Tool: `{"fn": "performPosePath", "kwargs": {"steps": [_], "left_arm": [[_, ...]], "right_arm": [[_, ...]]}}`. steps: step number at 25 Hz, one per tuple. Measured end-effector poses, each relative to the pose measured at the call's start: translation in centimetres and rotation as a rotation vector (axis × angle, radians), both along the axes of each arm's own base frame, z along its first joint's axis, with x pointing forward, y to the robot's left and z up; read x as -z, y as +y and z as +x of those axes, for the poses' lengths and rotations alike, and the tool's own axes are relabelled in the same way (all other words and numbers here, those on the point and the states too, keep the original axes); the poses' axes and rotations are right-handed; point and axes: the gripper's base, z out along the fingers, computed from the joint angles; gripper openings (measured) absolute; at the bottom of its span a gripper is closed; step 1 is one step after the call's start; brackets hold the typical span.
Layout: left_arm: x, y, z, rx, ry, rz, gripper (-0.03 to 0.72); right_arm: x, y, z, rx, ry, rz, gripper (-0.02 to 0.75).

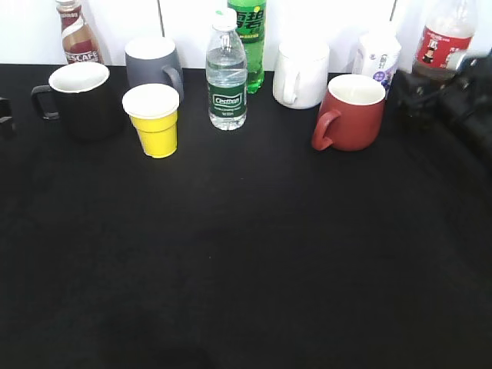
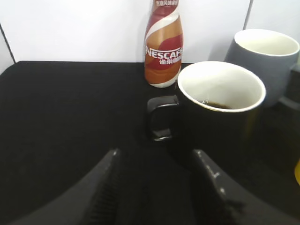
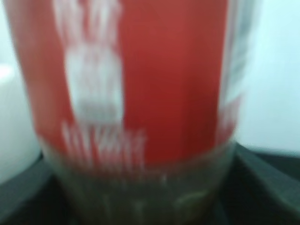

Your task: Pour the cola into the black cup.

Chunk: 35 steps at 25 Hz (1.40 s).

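Note:
The black cup (image 1: 81, 98) stands at the back left, its handle pointing left. In the left wrist view the black cup (image 2: 220, 112) is just ahead, with a little dark liquid at the bottom of its white inside. My left gripper (image 2: 155, 153) is open and empty just short of the handle; it shows at the left edge of the exterior view (image 1: 5, 117). The cola (image 1: 442, 42) stands upright at the back right. It fills the right wrist view (image 3: 140, 93), blurred. My right gripper (image 1: 432, 88) sits round its lower part, the fingers wide open.
Along the back stand a Nescafe bottle (image 1: 75, 34), a grey mug (image 1: 152, 63), a yellow paper cup (image 1: 154, 119), a water bottle (image 1: 226, 73), a green soda bottle (image 1: 250, 38), a white mug (image 1: 301, 73), a red mug (image 1: 351, 111) and a small white carton (image 1: 377, 55).

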Motion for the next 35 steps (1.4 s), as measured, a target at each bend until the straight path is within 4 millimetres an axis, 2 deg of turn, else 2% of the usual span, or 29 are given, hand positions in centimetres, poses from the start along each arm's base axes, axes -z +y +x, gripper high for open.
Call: {"fn": "performPosePath", "kwargs": {"steps": [3, 5, 7, 8, 10, 13, 15, 17, 19, 20, 22, 24, 26, 28, 29, 31, 35], "left_arm": [[0.0, 0.0, 0.0, 0.001, 0.001, 0.001, 0.364], [0.1, -0.1, -0.1, 0.004, 0.017, 0.001, 0.364], [0.1, -1.1, -0.3, 0.044, 0.035, 0.003, 0.364], [-0.3, -1.6, -0.6, 0.065, 0.03, 0.003, 0.364], [-1.2, -2.2, -1.1, 0.095, 0.104, 0.008, 0.364], [-4.1, -2.7, -1.7, 0.136, 0.276, 0.05, 0.364], [-5.6, -2.6, -2.8, 0.146, 0.399, 0.079, 0.364], [-6.8, -2.1, -4.9, 0.146, 0.561, 0.118, 0.364], [-8.4, -1.4, -8.0, 0.137, 0.689, 0.147, 0.383], [-9.6, -0.9, -10.1, 0.133, 0.683, 0.156, 0.428], [-12.5, 0.2, -15.4, 0.13, 0.536, 0.151, 0.543], [-13.9, 0.9, -19.8, 0.126, 0.351, 0.124, 0.572], [-12.7, 1.6, -23.3, 0.122, 0.239, 0.11, 0.577], [-10.5, 1.8, -25.4, 0.13, 0.184, 0.091, 0.576], [-9.5, 1.8, -26.0, 0.14, 0.168, 0.074, 0.576], [-8.3, 1.7, -26.1, 0.145, 0.183, 0.068, 0.575], [-8.2, 1.7, -26.1, 0.147, 0.189, 0.067, 0.564]], "right_arm": [[-1.0, 0.0, -1.2, 0.007, 0.005, 0.003, 0.661], [-0.4, -0.3, -3.3, 0.049, 0.066, 0.022, 0.661], [-0.4, -0.3, -5.6, 0.05, 0.115, 0.022, 0.661], [-1.3, -0.1, -6.1, 0.04, 0.111, 0.015, 0.659], [-5.1, -0.1, -6.6, 0.04, 0.143, -0.024, 0.65], [-10.2, 0.1, -8.5, 0.048, 0.435, -0.119, 0.633], [-12.8, 1.3, -10.4, 0.128, 0.618, -0.213, 0.621], [-15.7, 4.2, -13.0, 0.151, 0.785, -0.306, 0.615], [-18.8, 7.0, -16.3, -0.014, 0.933, -0.272, 0.605], [-20.3, 7.6, -18.4, -0.084, 0.946, -0.26, 0.599], [-23.2, 6.4, -23.2, -0.119, 0.907, -0.226, 0.597], [-24.7, 3.9, -29.1, -0.113, 0.764, -0.166, 0.597], [-22.9, 1.8, -34.0, -0.106, 0.67, -0.129, 0.597], [-20.0, 0.2, -37.5, -0.093, 0.592, -0.108, 0.597], [-18.5, -0.3, -38.5, -0.087, 0.573, -0.108, 0.597], [-17.9, -1.0, -39.7, -0.071, 0.523, -0.103, 0.596], [-16.5, -1.0, -39.8, -0.071, 0.619, -0.121, 0.596]]}}
